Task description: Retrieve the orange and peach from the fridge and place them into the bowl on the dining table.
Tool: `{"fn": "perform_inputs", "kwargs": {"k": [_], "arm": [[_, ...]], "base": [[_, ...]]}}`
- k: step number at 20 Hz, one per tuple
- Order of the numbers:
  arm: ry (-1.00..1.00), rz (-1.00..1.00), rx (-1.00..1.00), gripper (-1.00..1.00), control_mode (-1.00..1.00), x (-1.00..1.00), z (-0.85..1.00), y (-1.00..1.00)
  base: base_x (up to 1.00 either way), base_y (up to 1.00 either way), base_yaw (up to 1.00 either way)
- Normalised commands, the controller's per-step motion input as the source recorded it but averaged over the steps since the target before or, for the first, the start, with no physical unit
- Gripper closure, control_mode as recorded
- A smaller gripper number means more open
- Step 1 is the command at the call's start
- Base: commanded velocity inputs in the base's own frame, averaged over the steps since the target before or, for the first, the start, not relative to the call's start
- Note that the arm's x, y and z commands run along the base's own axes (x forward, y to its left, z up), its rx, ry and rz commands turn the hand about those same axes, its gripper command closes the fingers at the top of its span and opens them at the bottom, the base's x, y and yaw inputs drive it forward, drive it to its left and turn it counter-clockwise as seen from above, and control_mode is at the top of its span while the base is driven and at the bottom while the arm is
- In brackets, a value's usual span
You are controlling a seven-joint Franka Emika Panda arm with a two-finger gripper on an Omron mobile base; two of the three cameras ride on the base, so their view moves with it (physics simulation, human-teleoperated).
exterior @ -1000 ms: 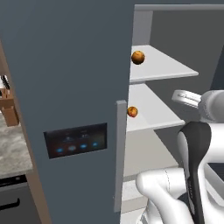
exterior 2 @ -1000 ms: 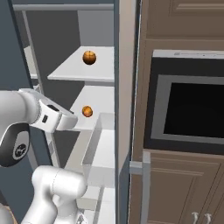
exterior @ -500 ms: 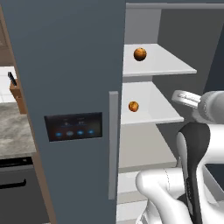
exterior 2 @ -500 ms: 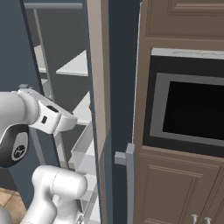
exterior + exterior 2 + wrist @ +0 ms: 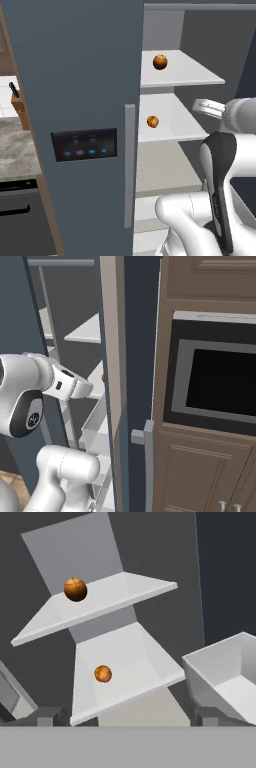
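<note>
Fridge [image 5: 85,75]: left door shut, slate-blue, dark panel w/ blue lights [image 5: 84,145] at mid height, long grey vertical handle [image 5: 129,165] on its right edge. Right compartment open, pale grey shelves inside

2 round fruits in open compartment, each alone on its shelf, well apart from each other. Upper shelf [image 5: 187,75]: darker orange-brown fruit [image 5: 160,61], near left side. Lower shelf [image 5: 172,125]: smaller brighter orange fruit [image 5: 153,121], also near left side, roughly below the upper one. Cannot tell which is orange vs peach

Hand view: same 2 shelves stacked, upper fruit left on top shelf, lower fruit left-centre on shelf below; pale grey door bin [image 5: 225,677] at right

Gripper [image 5: 125,718]: fingertips [image 5: 46,717] at far left and far right of hand view bottom, so jaws wide apart, nothing between them. Not touching either fruit; sits outside compartment, facing shelves. White arm [image 5: 220,160] near, right of the open compartment

Right base view: open right door [image 5: 125,381] seen edge-on, brown wood cabinets [image 5: 210,466] w/ built-in oven [image 5: 220,381] to right

Left base view, far left: counter [image 5: 15,150] w/ knife block [image 5: 19,102]
</note>
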Motion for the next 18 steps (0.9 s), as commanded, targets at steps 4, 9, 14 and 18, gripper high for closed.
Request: {"fn": "perform_inputs", "kwargs": {"k": [4,9,14,18], "arm": [[0.0,0.03,0.0,-1.0,-1.0,0.16,0.01,0.0],[0.0,0.0,0.0,-1.0,-1.0,0.27,0.11,0.03],[0.0,0.01,0.0,-1.0,-1.0,0.27,0.25,0.0],[0.0,0.06,-0.01,-1.0,-1.0,0.19,0.35,0.0]], "base": [[0.0,0.0,0.0],[0.0,0.0,0.0],[0.0,0.0,0.0],[0.0,0.0,0.0]]}}
